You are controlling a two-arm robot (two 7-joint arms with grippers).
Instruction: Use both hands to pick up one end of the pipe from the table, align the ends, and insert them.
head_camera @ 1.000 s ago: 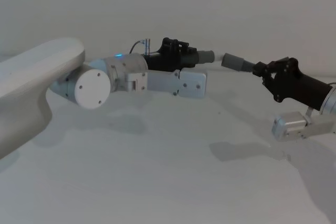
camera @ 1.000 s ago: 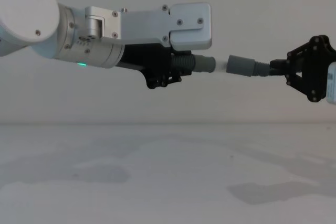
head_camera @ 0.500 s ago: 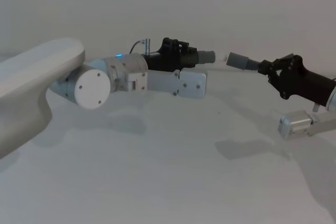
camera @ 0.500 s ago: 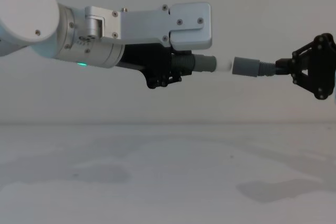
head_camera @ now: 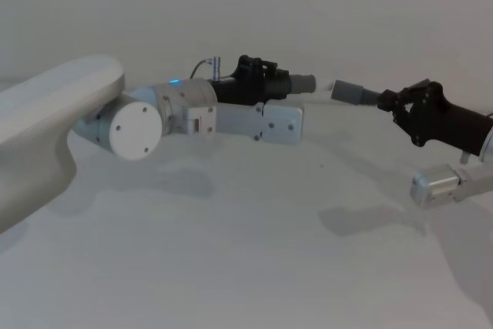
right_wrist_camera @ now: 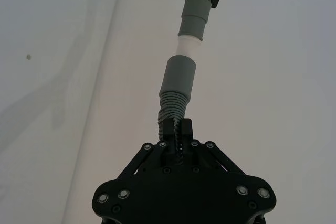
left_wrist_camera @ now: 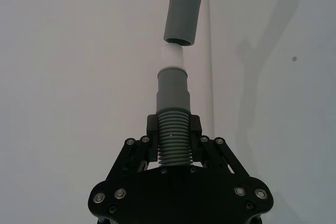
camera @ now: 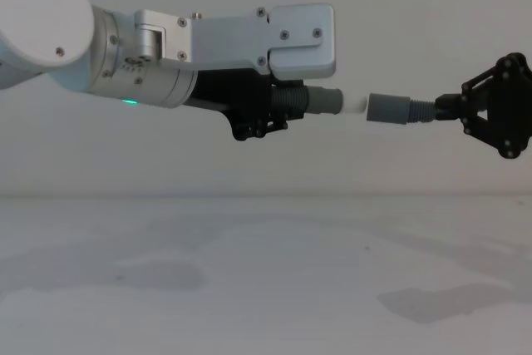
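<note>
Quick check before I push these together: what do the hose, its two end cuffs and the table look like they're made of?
Hose: dark grey ribbed, likely flexible plastic. Socket cuff: smooth matte grey, probably rigid plastic. Narrow tip: paler, near-white smooth plastic. Table: plain white matte surface; material unclear.

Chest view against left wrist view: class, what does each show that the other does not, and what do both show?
Chest view alone: the left arm's silver body with its green light, and the right claw clamped on its hose piece.

Left wrist view alone: the open mouth of the socket cuff.

Both: the left claw gripping ribbed hose, its pale tip facing the socket cuff.
</note>
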